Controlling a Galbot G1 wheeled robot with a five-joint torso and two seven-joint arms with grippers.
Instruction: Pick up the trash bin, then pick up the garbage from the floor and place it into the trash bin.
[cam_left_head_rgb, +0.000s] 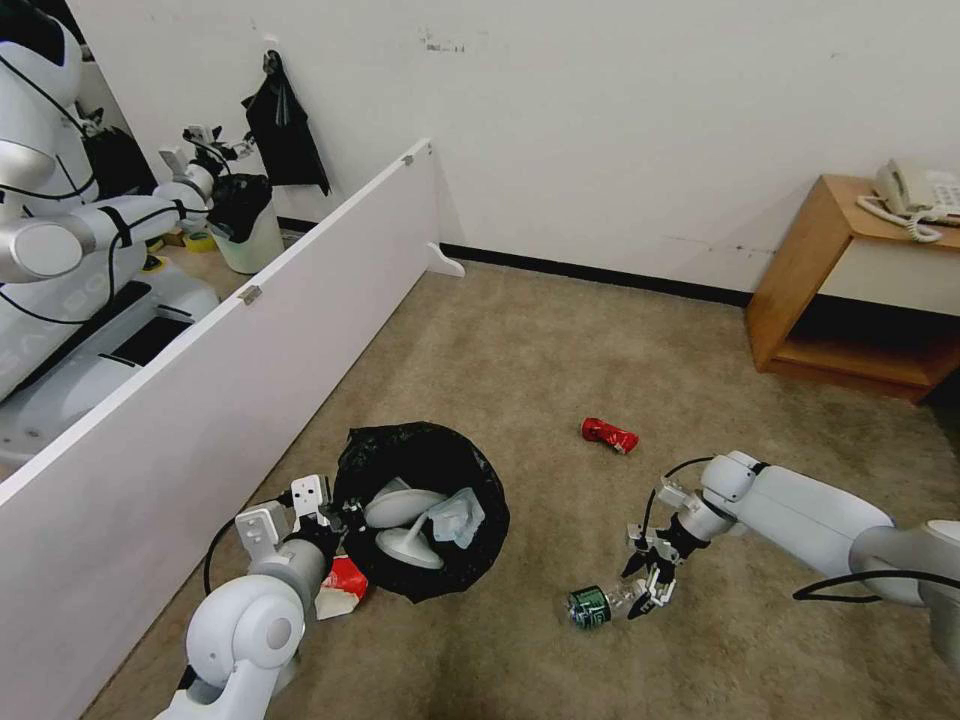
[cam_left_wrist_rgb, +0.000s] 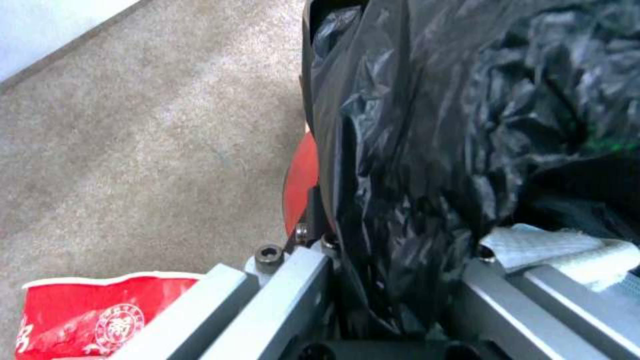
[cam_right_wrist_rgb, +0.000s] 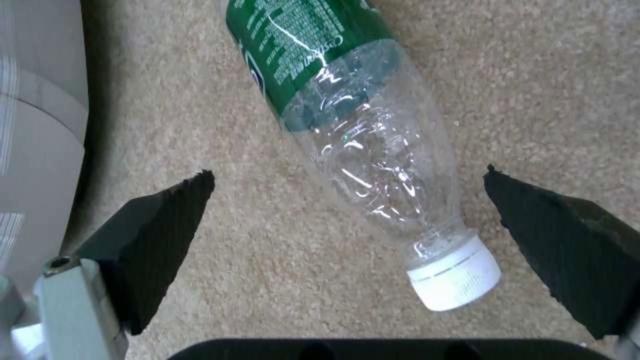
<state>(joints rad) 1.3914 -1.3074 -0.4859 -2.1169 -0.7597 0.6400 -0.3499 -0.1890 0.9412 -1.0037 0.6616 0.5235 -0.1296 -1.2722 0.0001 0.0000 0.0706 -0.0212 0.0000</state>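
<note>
Nubby beige carpet (cam_left_head_rgb: 520, 360) runs to a plain white wall. Low in the head view, the left gripper (cam_left_head_rgb: 335, 520) clamps the rim of the trash bin (cam_left_head_rgb: 425, 505), its crinkly glossy black liner holding smooth white slippers (cam_left_head_rgb: 405, 520); a flattened red-white paper cup (cam_left_head_rgb: 342, 585) lies just beside. Lower right, the right gripper (cam_left_head_rgb: 645, 590) spreads wide around a clear ribbed bottle (cam_right_wrist_rgb: 360, 135) with green label and white cap. Farther up, a crushed red can (cam_left_head_rgb: 609, 435) lies alone.

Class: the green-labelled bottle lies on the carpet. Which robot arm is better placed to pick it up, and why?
Right. The right gripper is open astride the bottle; the left gripper is clamped on the trash bin.
</note>
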